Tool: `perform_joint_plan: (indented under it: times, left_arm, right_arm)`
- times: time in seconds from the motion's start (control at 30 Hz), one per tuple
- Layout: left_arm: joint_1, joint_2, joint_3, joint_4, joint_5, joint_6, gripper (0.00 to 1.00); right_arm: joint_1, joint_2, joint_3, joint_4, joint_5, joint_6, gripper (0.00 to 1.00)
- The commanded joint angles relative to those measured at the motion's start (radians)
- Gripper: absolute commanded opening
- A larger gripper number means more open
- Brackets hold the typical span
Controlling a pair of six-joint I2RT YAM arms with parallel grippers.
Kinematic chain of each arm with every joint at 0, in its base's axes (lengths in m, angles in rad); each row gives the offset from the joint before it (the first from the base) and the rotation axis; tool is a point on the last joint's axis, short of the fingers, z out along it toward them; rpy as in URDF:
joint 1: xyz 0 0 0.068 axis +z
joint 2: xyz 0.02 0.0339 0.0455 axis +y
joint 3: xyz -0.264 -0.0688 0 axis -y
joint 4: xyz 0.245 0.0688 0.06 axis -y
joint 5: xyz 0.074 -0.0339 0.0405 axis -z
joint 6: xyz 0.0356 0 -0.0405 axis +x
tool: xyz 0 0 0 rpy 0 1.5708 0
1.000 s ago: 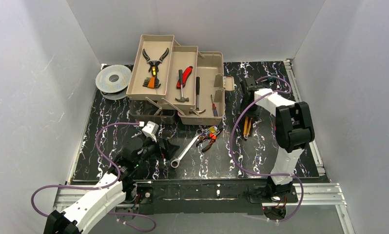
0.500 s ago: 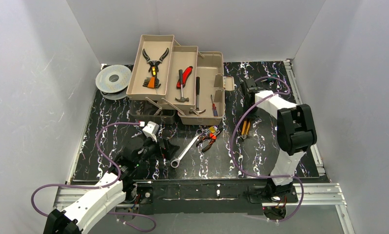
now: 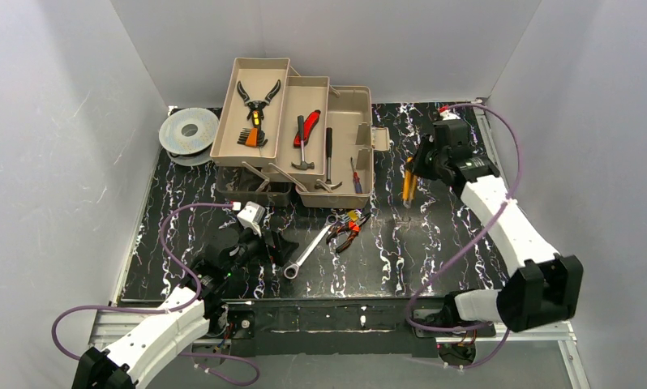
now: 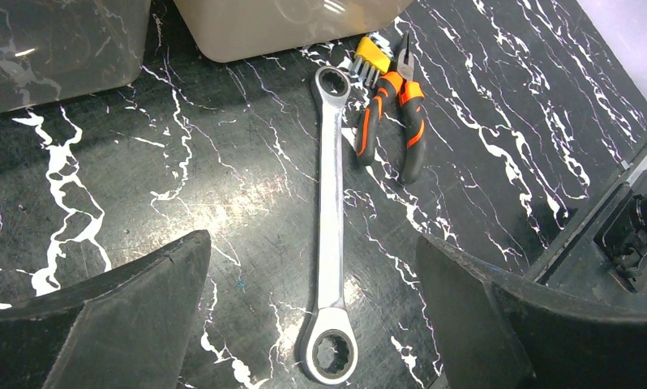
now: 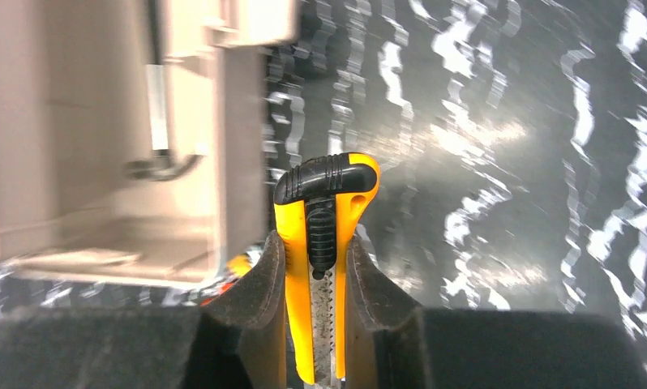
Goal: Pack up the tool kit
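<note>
The tan toolbox (image 3: 341, 138) stands open at the back, its fold-out trays holding black pliers (image 3: 255, 99), a red knife (image 3: 306, 127) and a hammer (image 3: 302, 154). My right gripper (image 3: 422, 166) is shut on a yellow utility knife (image 3: 407, 183), held just right of the toolbox; the wrist view shows the knife (image 5: 324, 235) pinched between both fingers beside the toolbox wall (image 5: 101, 162). A silver wrench (image 4: 330, 219) lies on the table next to orange pliers (image 4: 393, 121). My left gripper (image 4: 312, 239) hangs wide open over the wrench's near ring end, empty.
A grey wire spool (image 3: 188, 130) lies at the back left. The smoky lid (image 3: 251, 190) sits in front of the trays. A yellow hex-key set (image 4: 367, 58) lies by the pliers' tips. White walls enclose the marbled black table (image 3: 450, 243).
My right arm has picked the yellow knife up from the table, lifting it nearly straight up. The left arm has not moved.
</note>
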Motion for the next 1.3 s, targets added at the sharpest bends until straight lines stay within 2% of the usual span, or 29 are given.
perform_joint_plan:
  times: [0.0,0.23,0.7,0.9,0.97,1.1,1.13,1.27]
  left_arm:
    - [-0.003,-0.004,0.021,0.009,-0.005,0.016,0.98]
    - [-0.003,-0.011,0.02,0.005,-0.006,0.016,0.98]
    - [-0.003,0.025,0.023,0.017,-0.008,0.011,0.98]
    - [-0.003,0.019,0.021,0.015,-0.016,0.012,0.98]
    - [-0.003,0.021,0.02,0.016,-0.015,0.012,0.98]
    - [-0.003,0.026,0.021,0.018,-0.014,0.013,0.98]
    - [-0.003,0.028,0.021,0.02,-0.012,0.013,0.98]
    - [-0.003,0.049,0.017,0.05,0.016,0.015,0.98]
  right_arm:
    - [0.003,-0.026,-0.026,0.196,-0.258,-0.011,0.01]
    - [0.028,0.106,0.089,0.268,-0.406,0.034,0.01]
    - [0.169,0.497,0.453,0.241,-0.28,0.114,0.01]
    - [0.188,0.579,0.516,0.224,-0.264,0.131,0.03]
    - [0.19,0.582,0.514,0.221,-0.266,0.133,0.12]
    - [0.199,0.546,0.481,0.207,-0.22,0.125,0.61]
    - [0.201,0.525,0.463,0.209,-0.209,0.121,0.68]
    - [0.202,0.42,0.388,0.204,-0.182,0.102,0.78]
